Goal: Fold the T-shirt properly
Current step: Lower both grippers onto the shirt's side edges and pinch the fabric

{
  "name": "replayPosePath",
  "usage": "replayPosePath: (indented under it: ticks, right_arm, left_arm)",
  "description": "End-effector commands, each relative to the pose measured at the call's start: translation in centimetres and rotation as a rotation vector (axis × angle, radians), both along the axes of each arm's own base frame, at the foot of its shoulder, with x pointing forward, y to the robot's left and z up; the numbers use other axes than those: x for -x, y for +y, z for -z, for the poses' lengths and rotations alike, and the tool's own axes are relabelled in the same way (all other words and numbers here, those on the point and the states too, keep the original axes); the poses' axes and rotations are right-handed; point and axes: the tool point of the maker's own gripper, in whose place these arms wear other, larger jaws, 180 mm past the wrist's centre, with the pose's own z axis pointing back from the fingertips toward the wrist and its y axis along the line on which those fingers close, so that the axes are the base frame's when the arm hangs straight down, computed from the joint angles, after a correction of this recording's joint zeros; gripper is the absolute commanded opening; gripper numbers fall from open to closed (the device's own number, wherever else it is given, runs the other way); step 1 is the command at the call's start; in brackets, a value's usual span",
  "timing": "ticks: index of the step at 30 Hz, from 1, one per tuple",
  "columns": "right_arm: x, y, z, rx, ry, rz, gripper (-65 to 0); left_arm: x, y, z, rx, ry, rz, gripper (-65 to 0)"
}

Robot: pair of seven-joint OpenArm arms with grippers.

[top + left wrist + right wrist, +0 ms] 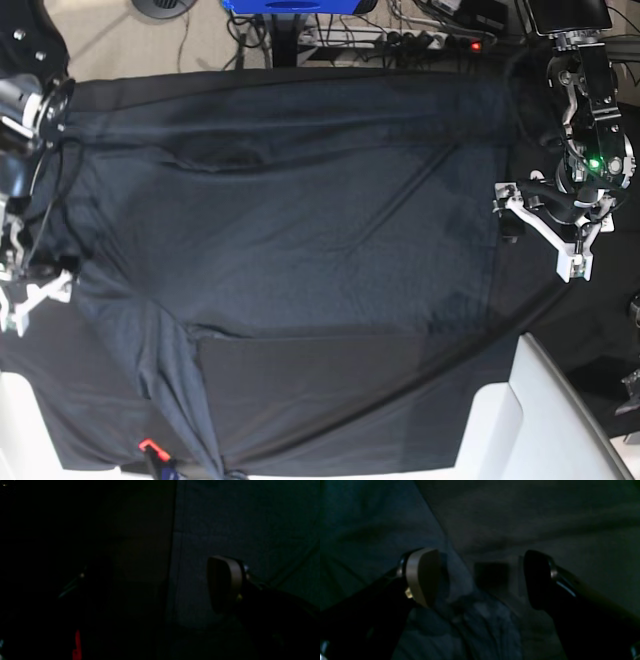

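T-shirt (300,230): spread flat over most of the frame in the base view, on the darker table cloth (330,400); one sleeve trailing toward lower left. Judged light, limp, non-slippery, prone to wrinkling; best taken at hem edges or sleeve seams, both sides lifted together.

Left gripper (512,212): at right edge of frame, jaws spread, holding nothing. Right gripper (480,580): jaws spread, straddling a bunched fabric edge, not pinching.

Count: one T-shirt, one table cloth, two grippers.

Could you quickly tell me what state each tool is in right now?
Left tool: open, holding nothing, above the T-shirt edge.
Right tool: open, straddling a T-shirt fold, not gripping it.
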Motion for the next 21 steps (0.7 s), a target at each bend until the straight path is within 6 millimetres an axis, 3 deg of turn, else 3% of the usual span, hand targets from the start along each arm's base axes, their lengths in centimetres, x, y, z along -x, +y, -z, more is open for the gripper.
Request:
replayPosePath:
  ticks: [1, 4, 9, 12, 15, 21]
  right_arm:
    - [-2.1, -1.0, -2.6, 0.017, -0.077, -0.01, -15.3]
    - [-3.7, 1.3, -3.4, -0.037, -0.106, -0.103, -15.3]
    - [-4.6, 2.3, -3.9, -0.062, -0.122, -0.128, -15.3]
    - [-4.6, 3.4, -2.4, -0.124, -0.08, -0.126, -15.3]
    - [-4.5, 3.4, -1.6, -0.216, -0.106, -0.051, -15.3]
    - [-3.9, 2.5, -1.1, -0.227, -0.105, -0.022, -15.3]
  left_arm:
    - [-0.9, 0.5, -1.4, -0.021, -0.05, 0.002, -8.7]
    - [-0.9, 0.4, -1.4, -0.02, -0.051, 0.002, -8.7]
    - [-0.9, 0.6, -1.4, -0.021, -0.052, -0.003, -8.7]
    - [-0.9, 0.6, -1.4, -0.019, -0.052, -0.003, -8.7]
    - [-0.8, 0.7, -1.4, -0.02, -0.052, -0.006, -8.7]
    - [-0.8, 0.7, -1.4, -0.02, -0.051, -0.007, -8.7]
